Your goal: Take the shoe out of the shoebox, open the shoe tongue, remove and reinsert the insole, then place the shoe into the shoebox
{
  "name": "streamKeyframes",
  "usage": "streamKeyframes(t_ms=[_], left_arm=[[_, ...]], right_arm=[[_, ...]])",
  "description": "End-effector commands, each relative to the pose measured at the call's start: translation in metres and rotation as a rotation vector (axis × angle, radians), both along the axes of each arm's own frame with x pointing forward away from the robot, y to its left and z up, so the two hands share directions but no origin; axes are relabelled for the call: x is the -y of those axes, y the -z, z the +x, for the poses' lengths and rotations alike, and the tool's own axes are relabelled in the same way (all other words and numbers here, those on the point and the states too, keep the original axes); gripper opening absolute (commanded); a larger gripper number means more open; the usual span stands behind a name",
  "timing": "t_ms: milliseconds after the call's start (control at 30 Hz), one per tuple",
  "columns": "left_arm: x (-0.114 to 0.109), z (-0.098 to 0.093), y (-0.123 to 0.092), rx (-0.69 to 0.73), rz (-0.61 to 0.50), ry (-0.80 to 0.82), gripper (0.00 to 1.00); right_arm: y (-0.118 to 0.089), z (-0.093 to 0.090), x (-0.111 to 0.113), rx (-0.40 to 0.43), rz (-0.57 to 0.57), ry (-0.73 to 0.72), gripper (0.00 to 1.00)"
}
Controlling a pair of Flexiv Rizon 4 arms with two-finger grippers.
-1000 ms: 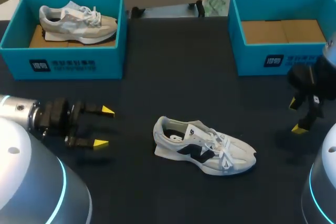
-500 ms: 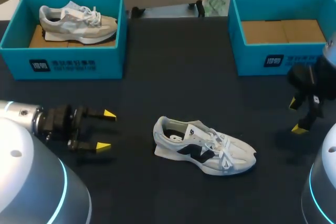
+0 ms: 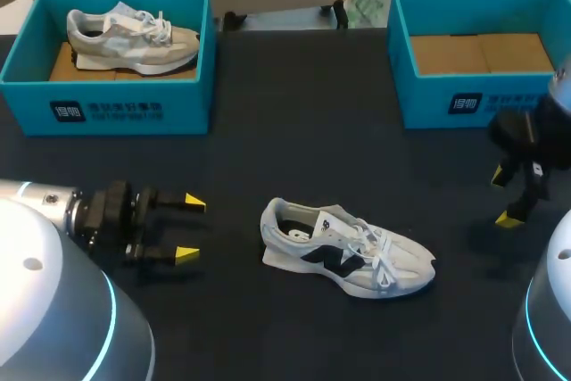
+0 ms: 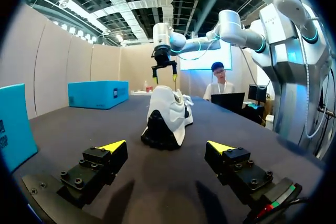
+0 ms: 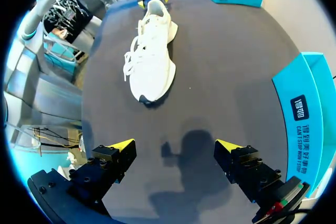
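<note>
Head view: the white shoe (image 3: 346,249) lies on its sole on the dark surface (image 3: 294,122), outside both boxes, heel toward my left side and toe toward my right. I judge the removal step done and the tongue and insole work not yet begun. My left arm (image 3: 45,207) lies low and level on the heel side of the shoe. The left jaws are released and empty, their yellow tips (image 3: 187,254) apart and aimed at the heel, near it but not touching. My right arm (image 3: 562,88) hangs well beyond the toe, and the right jaws point down at the surface, likewise released and holding nothing. This placing suits one arm steadying the heel while the other works the tongue. The empty shoebox (image 3: 482,100) stands behind the toe end of the shoe. A second shoebox (image 3: 107,109) holding a grey shoe (image 3: 132,38) stands behind the heel end.

Left wrist view: the shoe (image 4: 167,114) shows heel-on, straight ahead and centred between my spread fingertips (image 4: 111,146), so a level advance would meet the heel.

Right wrist view: the shoe (image 5: 151,59) lies toe-first ahead of my open fingertips (image 5: 122,144). The empty shoebox (image 5: 310,108) is off to the side of the shoe.
</note>
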State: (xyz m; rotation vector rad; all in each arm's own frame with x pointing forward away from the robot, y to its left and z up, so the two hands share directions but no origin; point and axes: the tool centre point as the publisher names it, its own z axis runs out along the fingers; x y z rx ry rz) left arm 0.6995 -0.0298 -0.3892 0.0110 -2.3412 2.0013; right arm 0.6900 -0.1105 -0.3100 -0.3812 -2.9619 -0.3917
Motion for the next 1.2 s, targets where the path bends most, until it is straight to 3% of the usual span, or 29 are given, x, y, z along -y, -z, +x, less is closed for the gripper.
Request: streamKeyframes(t_ms=[33, 367, 800, 1200], left_arm=[[0.005, 0.002, 0.001, -0.001, -0.005, -0.002, 1.00], [0.025, 0.006, 0.007, -0.025, -0.008, -0.001, 1.00], [0.025, 0.006, 0.007, -0.025, -0.008, -0.001, 1.00], [0.054, 0.016, 0.018, -0.013, 0.004, 0.012, 1.00]], right_arm=[[0.000, -0.001, 0.000, 0.001, 0.000, 0.000, 1.00], [0.000, -0.001, 0.000, 0.001, 0.000, 0.000, 1.00], [0.000, -0.001, 0.000, 0.001, 0.000, 0.000, 1.00], [0.000, -0.001, 0.000, 0.001, 0.000, 0.000, 1.00]])
